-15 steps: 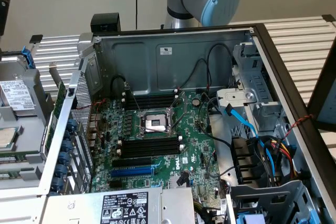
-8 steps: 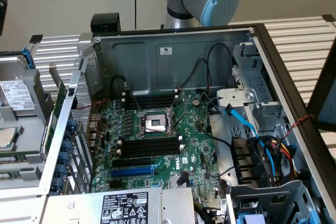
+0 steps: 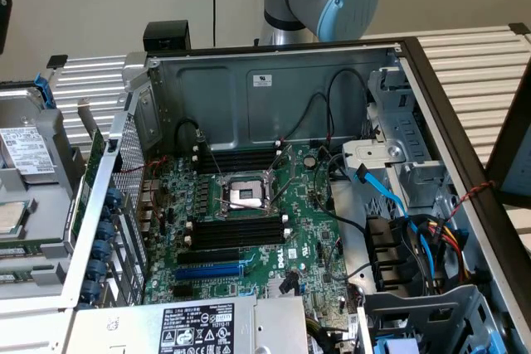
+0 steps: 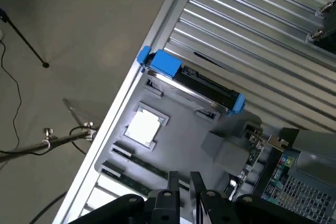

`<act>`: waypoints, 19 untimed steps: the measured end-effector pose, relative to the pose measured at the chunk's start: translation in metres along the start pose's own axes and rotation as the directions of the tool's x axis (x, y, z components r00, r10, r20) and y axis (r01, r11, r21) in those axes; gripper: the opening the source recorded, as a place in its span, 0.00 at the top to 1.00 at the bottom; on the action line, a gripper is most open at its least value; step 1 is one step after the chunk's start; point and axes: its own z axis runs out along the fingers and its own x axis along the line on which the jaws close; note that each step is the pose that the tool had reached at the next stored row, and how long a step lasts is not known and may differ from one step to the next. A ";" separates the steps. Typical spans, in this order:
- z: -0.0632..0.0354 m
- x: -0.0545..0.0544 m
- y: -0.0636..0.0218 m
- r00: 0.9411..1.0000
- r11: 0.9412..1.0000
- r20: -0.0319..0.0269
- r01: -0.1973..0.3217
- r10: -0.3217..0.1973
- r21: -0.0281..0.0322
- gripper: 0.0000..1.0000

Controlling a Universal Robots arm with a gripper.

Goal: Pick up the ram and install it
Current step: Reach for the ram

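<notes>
gripper [image 4: 184,181] hung over grey tray [image 4: 181,137], jaws narrowly apart, nothing clamped; ram [image 4: 149,170] lies below, blue-handled caddy [image 4: 194,85] beyond.

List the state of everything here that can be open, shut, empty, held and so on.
gripper: slightly open, empty, over the gray tray
ram: standing on edge in the tray, not gripped
computer case: side open
memory slots: empty
CPU socket: uncovered, no cooler

Matt grey metal case [image 3: 249,80], ribbed metal table [image 3: 473,55]
</notes>
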 end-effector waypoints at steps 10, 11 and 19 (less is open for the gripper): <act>0.0001 0.001 0.0002 0.984 0.984 -0.013 0.176 -0.176 -0.002 0.77; 0.0002 0.001 0.0004 0.981 0.981 -0.013 0.192 -0.192 -0.003 0.77; 0.0005 0.004 0.0021 0.954 0.954 -0.021 0.300 -0.300 -0.005 0.77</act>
